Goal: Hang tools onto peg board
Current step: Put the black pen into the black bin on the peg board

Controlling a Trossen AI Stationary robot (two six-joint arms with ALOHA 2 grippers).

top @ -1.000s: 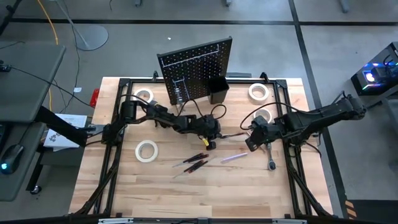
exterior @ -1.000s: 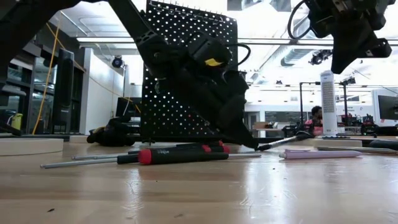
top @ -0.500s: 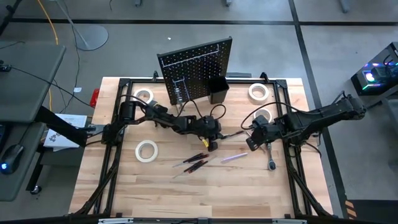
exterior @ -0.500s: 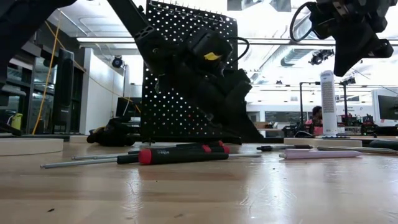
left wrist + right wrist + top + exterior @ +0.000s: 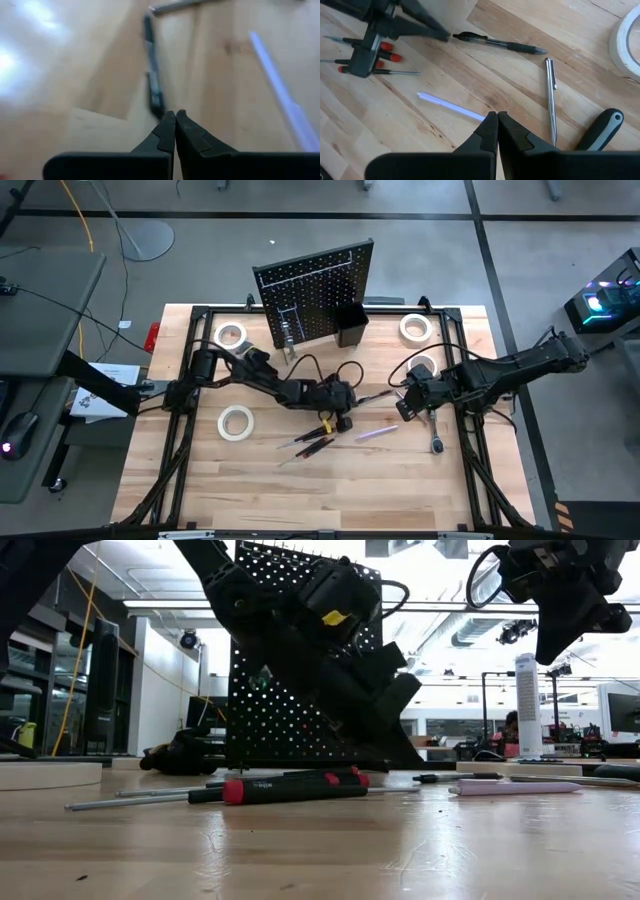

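Note:
The black peg board (image 5: 315,288) stands at the table's far edge with a small black bin (image 5: 350,326) on its front. My left gripper (image 5: 175,114) is shut, slanting down at mid-table, its tips (image 5: 446,36) at one end of a slim dark tool (image 5: 495,43) lying flat on the wood. Two red-handled screwdrivers (image 5: 315,440) and a purple tool (image 5: 375,433) lie nearer the front. My right gripper (image 5: 496,116) is shut, holds nothing, and hangs above the table (image 5: 402,412) right of the dark tool. My left gripper's shut fingertips (image 5: 167,122) stand right at the near end (image 5: 158,106) of the slim dark tool, slanting down from the table's left and pointing along it. Whether they touch it, I cannot tell. The tool lies flat on the table.
White tape rolls lie at the far left (image 5: 232,335), the left (image 5: 236,422), the far right (image 5: 415,328) and mid-right (image 5: 425,367). A silver rod (image 5: 550,100) and a black-handled ratchet (image 5: 600,127) lie under my right arm. Bare wood lies along the near edge.
My left gripper has moved a little toward the table's near edge and rolled about its own axis, staying shut. The slim dark tool, which stood with its far end tipped up a second ago, now lies flat on the table.

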